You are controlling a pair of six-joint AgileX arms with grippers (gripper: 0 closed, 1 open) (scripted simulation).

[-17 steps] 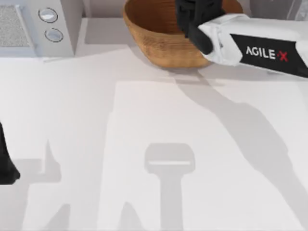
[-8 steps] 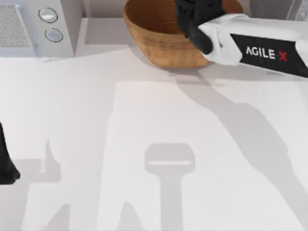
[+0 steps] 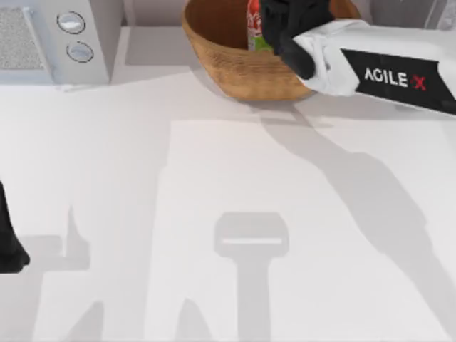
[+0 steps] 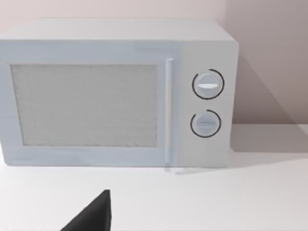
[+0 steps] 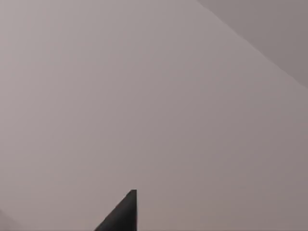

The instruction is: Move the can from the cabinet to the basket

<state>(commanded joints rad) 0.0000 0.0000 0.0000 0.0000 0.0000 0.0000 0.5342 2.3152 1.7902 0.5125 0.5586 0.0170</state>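
The white table (image 3: 214, 178) carried broad grey shadows of the arms across its middle and toward its near edge. At its far left corner sat a light grey microwave (image 3: 50, 39) with two round knobs (image 3: 71, 23), and the left wrist view faced that appliance's mesh-patterned door, its upright handle and both knobs, with a pale pinkish wall behind it. Beyond the table's far edge the wall ran pale. The woven wicker basket (image 3: 228, 68) stood at the far edge, a little right of the middle, its ribbed inside open upward. The can (image 3: 254, 28) stood within the basket, its red upper part and green lower part showing just beside the right claw (image 3: 285, 21). My right arm reached in from the table's right edge, its white forearm lettered AGILEX lying over the basket's right rim and its black wrist hanging above the bowl; whether that claw was wide or closed could not be told. The right wrist view faced bare wall. My left arm was parked at the table's left edge, near the front, its claw (image 3: 11, 253) dark and its opening impossible to judge.
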